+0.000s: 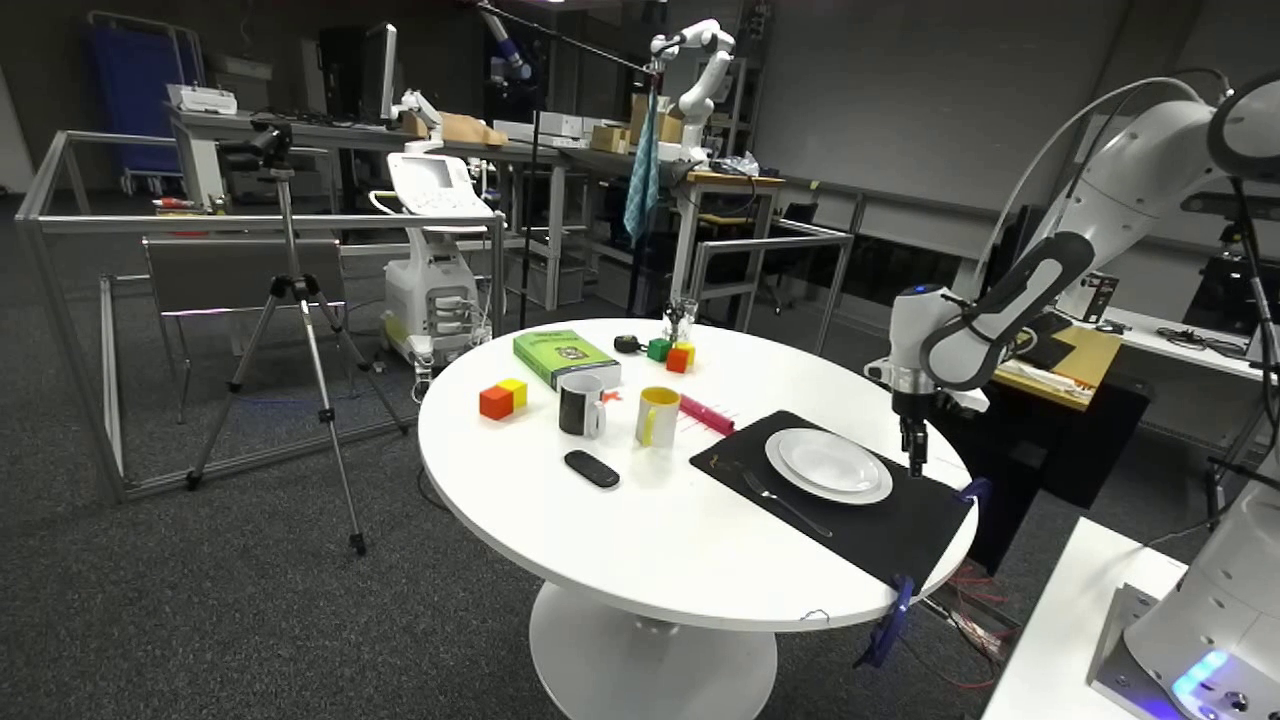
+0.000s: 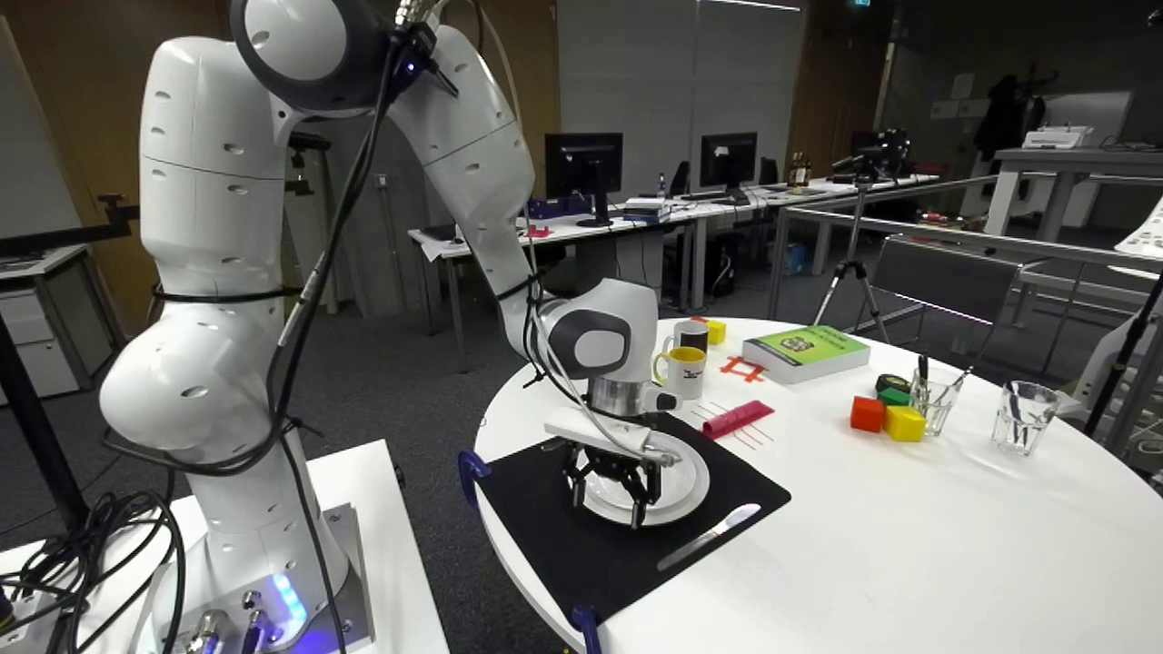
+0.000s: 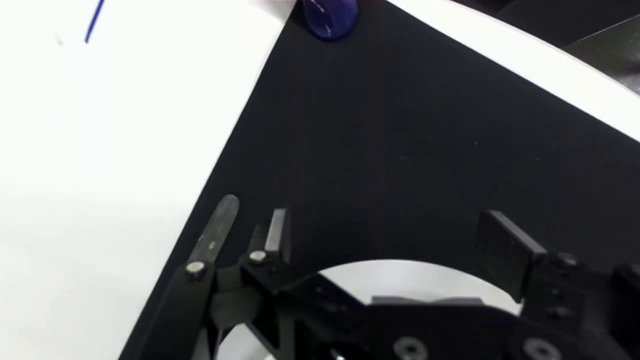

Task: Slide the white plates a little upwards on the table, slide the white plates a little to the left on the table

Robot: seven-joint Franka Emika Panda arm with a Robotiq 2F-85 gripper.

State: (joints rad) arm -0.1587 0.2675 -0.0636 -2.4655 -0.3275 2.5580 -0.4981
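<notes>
The white plates (image 1: 830,465) lie stacked as one disc on the black mat, and they show in both exterior views (image 2: 686,481). The large round white table (image 1: 600,540) carries them. My gripper (image 1: 915,465) points down at the rim of the plates. In an exterior view the gripper (image 2: 608,510) hides part of the plates. In the wrist view the gripper's fingers (image 3: 385,235) are wide apart with nothing between their tips. The tips are over the mat, just past the rim of the plates (image 3: 410,272). No finger touches the plates.
The black mat (image 1: 900,540) has blue clamps (image 1: 890,625) at the table edge. A fork (image 1: 785,503) and a knife (image 2: 709,536) lie beside the plates. Mugs (image 1: 657,417), a pink roll (image 2: 738,419), a green book (image 2: 804,352), colored blocks (image 2: 886,420) and glasses (image 2: 1022,416) stand farther off.
</notes>
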